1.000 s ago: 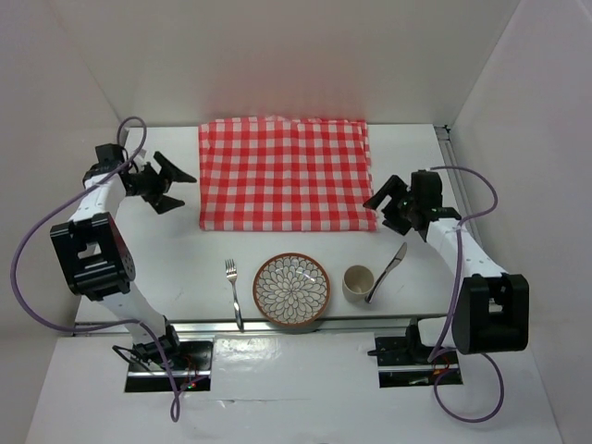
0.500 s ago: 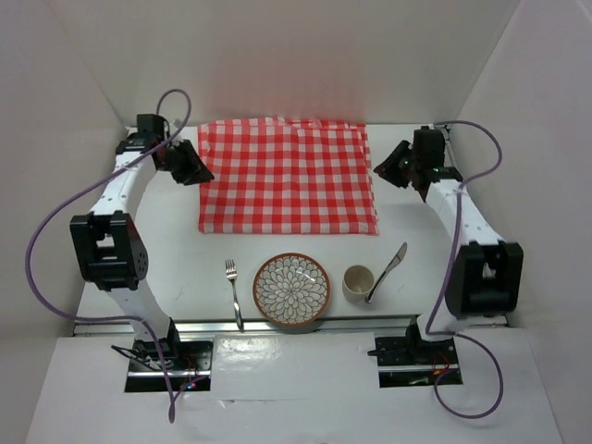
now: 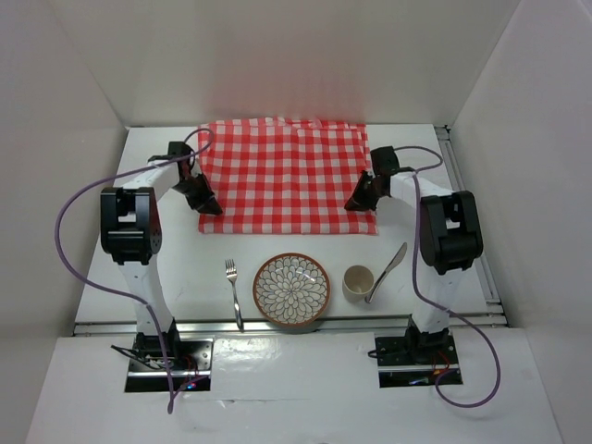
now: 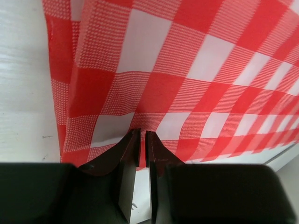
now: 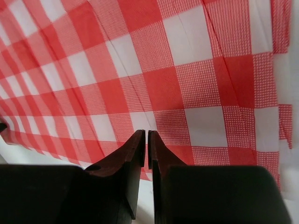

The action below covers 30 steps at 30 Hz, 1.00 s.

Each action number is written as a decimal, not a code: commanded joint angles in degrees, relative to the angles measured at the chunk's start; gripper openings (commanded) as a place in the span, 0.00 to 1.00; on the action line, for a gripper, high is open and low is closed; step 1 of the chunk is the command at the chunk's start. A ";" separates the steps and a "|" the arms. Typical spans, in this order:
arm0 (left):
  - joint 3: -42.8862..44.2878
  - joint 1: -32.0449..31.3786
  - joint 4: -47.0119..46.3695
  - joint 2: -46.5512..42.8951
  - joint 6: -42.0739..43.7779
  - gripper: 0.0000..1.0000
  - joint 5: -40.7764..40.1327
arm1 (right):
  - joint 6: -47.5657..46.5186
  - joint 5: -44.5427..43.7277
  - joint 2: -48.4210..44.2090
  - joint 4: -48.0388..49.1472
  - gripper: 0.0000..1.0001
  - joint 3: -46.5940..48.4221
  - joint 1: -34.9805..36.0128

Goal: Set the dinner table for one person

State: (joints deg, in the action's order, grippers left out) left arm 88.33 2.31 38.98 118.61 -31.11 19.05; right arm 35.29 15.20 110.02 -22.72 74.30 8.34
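Left gripper (image 4: 140, 134) and right gripper (image 5: 145, 133) are pressed almost together at the near corners of the checked cloth (image 3: 287, 176) (fabric caught? unclear), so a shallow pinch could slip free.

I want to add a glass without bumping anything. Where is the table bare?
Bare: left of the fork, right of the knife, and the strip between the checked cloth and the plate. Crowded: around plate and cup, and the cloth's near corners, where left fingers and right fingers sit.
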 commanded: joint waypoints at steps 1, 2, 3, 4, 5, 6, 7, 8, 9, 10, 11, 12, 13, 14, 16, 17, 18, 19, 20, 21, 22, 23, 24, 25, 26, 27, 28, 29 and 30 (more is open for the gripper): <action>-1.15 -0.20 -1.01 0.57 -1.58 0.28 -2.34 | 0.75 -1.05 1.95 0.57 0.20 -1.53 1.07; -1.93 0.33 -1.01 0.57 -1.58 0.28 -2.35 | 1.27 -1.57 1.96 0.57 0.20 -2.31 1.07; -2.81 0.33 -1.01 0.57 -1.58 0.28 -3.05 | 1.27 -1.58 2.65 0.57 0.20 -2.32 1.07; -3.51 0.85 -1.01 0.57 -1.58 0.28 -3.05 | 1.27 -1.58 2.66 0.57 0.20 -2.84 1.07; -4.30 1.38 -1.01 0.57 -1.06 0.28 -3.05 | 1.27 -1.58 2.66 0.57 0.20 -3.72 1.59; -6.14 1.39 -1.01 0.57 -1.05 0.28 -3.66 | 1.88 -2.27 2.66 0.57 0.20 -4.34 1.59; -7.11 1.91 -1.01 -0.12 -1.05 0.28 -3.67 | 2.50 -2.28 2.14 0.57 0.20 -5.73 1.59; -7.99 2.43 -1.01 -1.00 -1.05 0.28 -4.19 | 2.50 -2.28 1.09 0.57 0.20 -6.70 2.12; -10.00 2.44 -1.80 -2.40 -0.53 0.28 -4.19 | 3.03 -2.28 0.38 0.57 0.20 -8.63 2.12; -10.89 2.44 -1.80 -2.42 -0.53 0.28 -4.19 | 3.73 -2.28 -0.41 0.57 0.20 -9.69 2.12; -11.51 2.44 -1.80 -3.55 -0.53 0.28 -4.19 | 3.74 -2.28 -1.98 1.09 0.20 -10.49 2.12; -12.13 2.44 -1.80 -3.56 0.08 0.28 -4.72 | 4.34 -2.80 -2.70 1.10 0.20 -11.36 2.82; -12.13 2.96 -1.80 -4.25 0.09 0.28 -4.72 | 4.35 -2.81 -3.49 1.10 0.20 -12.94 2.82; -12.13 2.97 -1.80 -4.87 0.61 0.28 -4.72 | 5.05 -3.33 -4.80 1.10 0.20 -13.56 2.82; -12.66 2.97 -1.28 -5.40 1.14 0.28 -4.72 | 5.05 -3.86 -5.34 1.10 0.18 -14.18 3.44; -12.66 2.97 -1.28 -5.40 1.14 0.28 -5.33 | 5.05 -4.65 -6.12 0.58 0.18 -14.19 3.96; -12.66 2.97 -1.28 -5.40 1.14 0.28 -5.34 | 5.05 -4.65 -6.83 0.57 0.18 -14.79 3.97; -12.66 2.97 -1.28 -5.40 1.14 0.29 -5.34 | 5.05 -5.18 -6.83 0.05 0.18 -14.80 3.97; -11.88 2.97 -0.75 -5.40 1.75 0.29 -5.86 | 5.05 -5.70 -7.44 0.04 0.18 -15.32 3.97; -11.35 2.97 -0.75 -5.40 1.76 0.29 -5.86 | 5.05 -5.71 -7.45 0.04 0.18 -15.33 3.97; -9.86 2.97 -0.05 -4.88 1.76 0.29 -5.86 | 5.58 -7.28 -8.06 0.04 0.18 -15.33 3.97; -9.24 2.97 0.48 -4.88 1.76 0.29 -5.86 | 5.58 -8.07 -8.06 -0.48 0.18 -15.33 3.97; -9.23 2.97 0.48 -4.88 1.76 0.29 -5.86 | 5.58 -8.60 -8.06 -0.48 0.18 -14.28 3.97; -8.45 2.97 0.48 -4.88 1.76 0.29 -5.86 | 4.97 -9.13 -8.06 -1.00 0.18 -13.49 3.97; -8.44 2.97 0.48 -5.75 1.76 0.29 -5.86 | 4.36 -10.09 -7.45 -1.01 0.18 -11.39 3.97; -8.44 2.97 1.00 -6.28 1.76 0.30 -5.86 | 4.35 -10.10 -6.32 -1.71 0.18 -10.24 3.97; -8.44 2.97 1.01 -6.28 1.76 0.30 -5.86 | 3.74 -10.97 -5.44 -1.71 0.20 -9.10 3.97; -8.44 2.97 1.01 -6.98 1.76 0.30 -6.39 | 3.74 -10.98 -4.38 -2.58 0.20 -8.04 3.97; -8.44 2.97 1.01 -6.99 1.76 0.30 -6.39 | 3.74 -11.68 -3.33 -3.90 0.20 -5.60 3.97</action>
State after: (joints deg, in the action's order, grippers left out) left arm 78.43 4.75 37.85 114.10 -31.24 15.29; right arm 40.21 7.94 104.88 -23.14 63.53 12.14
